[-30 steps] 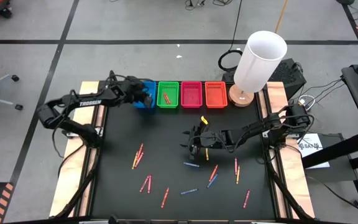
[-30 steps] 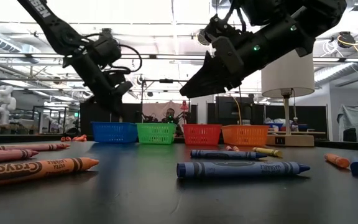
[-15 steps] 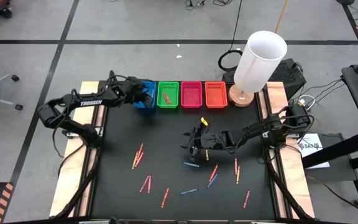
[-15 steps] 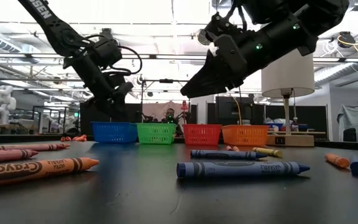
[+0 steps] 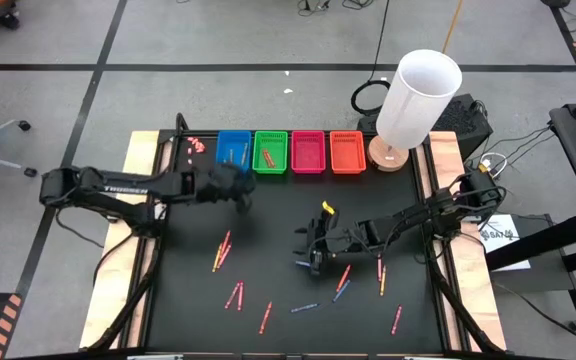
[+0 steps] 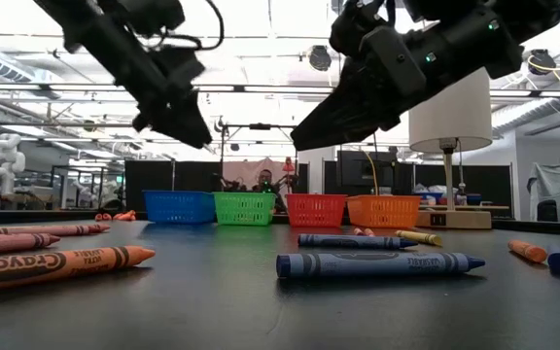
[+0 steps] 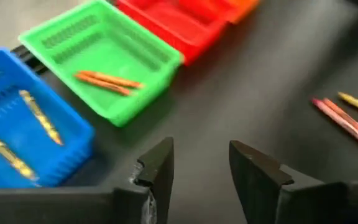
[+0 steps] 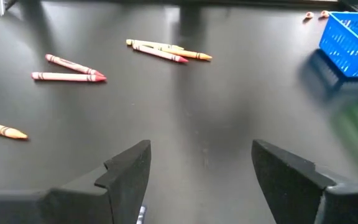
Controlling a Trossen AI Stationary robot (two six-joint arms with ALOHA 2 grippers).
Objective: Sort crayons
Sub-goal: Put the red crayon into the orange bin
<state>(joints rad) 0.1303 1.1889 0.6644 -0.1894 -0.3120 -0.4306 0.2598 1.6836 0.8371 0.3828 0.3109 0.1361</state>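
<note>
The fingers of the left gripper (image 7: 199, 171) stand parted with nothing between them, hovering over bare black table (image 5: 268, 215) just short of the basket row; ahead of them sit the blue basket (image 7: 17, 134), holding two yellowish crayons (image 7: 39, 116), and the green basket (image 7: 114, 59), holding orange crayons (image 7: 107, 81), with the red-pink basket (image 7: 166, 18) past that. Off to one side of these fingers, a pink and yellow group of crayons (image 7: 347, 115) lies on the table. The right gripper (image 8: 197, 171) has its fingers spread wide and empty too — it hangs low over the middle of the table, and in the high view a blue crayon (image 5: 307, 264) lies just beside its tip. Well ahead of the right fingers lie a cluster of yellow, pink and orange crayons (image 8: 166, 51), a pair of red ones (image 8: 70, 70) and a single orange one (image 8: 2, 129). From above, more crayons (image 5: 342, 283) are scattered behind and beside the right gripper, and the orange basket (image 5: 346, 152) closes the row next to a lamp (image 5: 413, 105).
</note>
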